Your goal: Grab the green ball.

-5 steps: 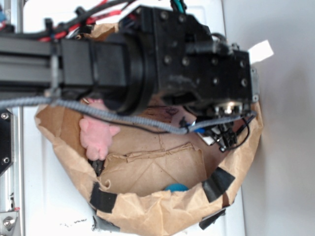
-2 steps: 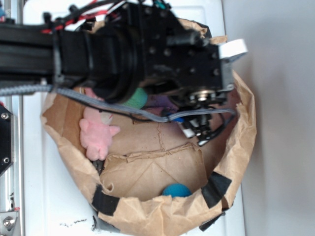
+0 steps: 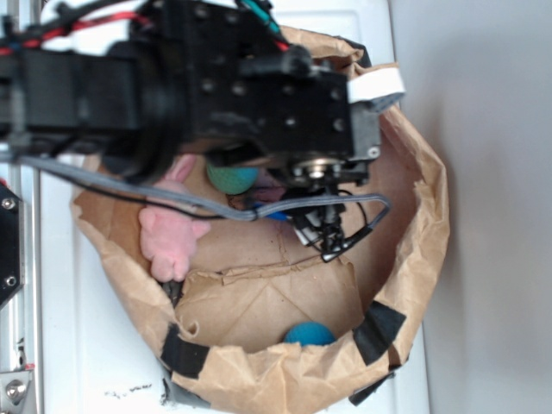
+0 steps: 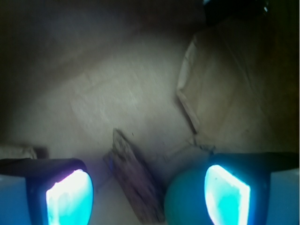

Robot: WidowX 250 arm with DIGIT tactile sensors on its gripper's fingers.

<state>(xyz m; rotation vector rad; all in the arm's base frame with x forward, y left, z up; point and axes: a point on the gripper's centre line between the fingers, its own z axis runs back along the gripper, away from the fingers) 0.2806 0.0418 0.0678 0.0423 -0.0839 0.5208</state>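
My tool (image 4: 149,190) is released: in the wrist view its 2 fingers (image 4: 70,192) stand well apart, glowing at the bottom corners with nothing clamped between them. The green ball (image 4: 185,199) shows as a rounded teal-green shape at the bottom of that view, touching or partly behind the right-hand finger, so it is off to one side of the gap, not centred in it. A dark scrap (image 4: 136,185) lies on the paper floor between the fingers.

Over the last second I have swung my arm up and to the left in the exterior view. 1 second ago my wrist covered the ball completely; then a sliver of green appeared at its lower edge; now the green ball (image 3: 231,178) is plainly exposed just below my wrist, beside the pink bunny (image 3: 172,237). I judge that I am lining up on it but have not yet closed in: the ball needs to sit between the fingers before I clench.

Farther off, the smooth blue ball (image 3: 309,334) rests against the near wall of the paper bag (image 3: 423,207), well apart from my tool. The bag sits on the white surface (image 3: 78,345).
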